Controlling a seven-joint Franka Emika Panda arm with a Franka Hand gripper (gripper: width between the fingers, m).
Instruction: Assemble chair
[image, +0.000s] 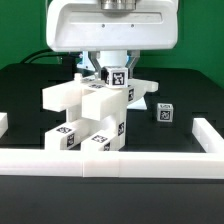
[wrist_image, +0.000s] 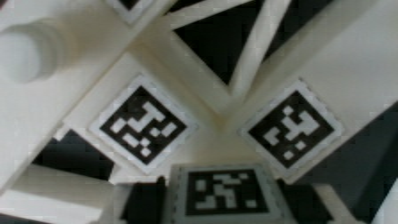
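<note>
Exterior view, from its left to its right: a stub of the rail (image: 4, 122), cut off by the frame edge. Dark cables (image: 40, 55) at the back, their ends hidden behind the arm (image: 110, 25). The chair (image: 85, 115), a stack of white tagged parts in the middle of the table (image: 30, 95), just behind the front rail. A loose tagged block (image: 165, 113), lying apart from the chair. The rail's right-hand corner.

The arm's housing fills the top of the picture. The gripper (image: 114, 70) hangs directly over the chair, its fingers on either side of the topmost tagged piece (image: 116, 77). They grip that piece, though shadow and the piece itself cover the pads. The joints between the chair's parts are hard to make out, white on white.

Wrist view: blurred, close on the chair (wrist_image: 196, 70). It shows four tags (wrist_image: 143, 122), the one nearest the frame edge cut off, and a round white knob (wrist_image: 32, 50). The fingers can be picked out as dark shapes at the bottom, on either side of the lowest tag.
</note>
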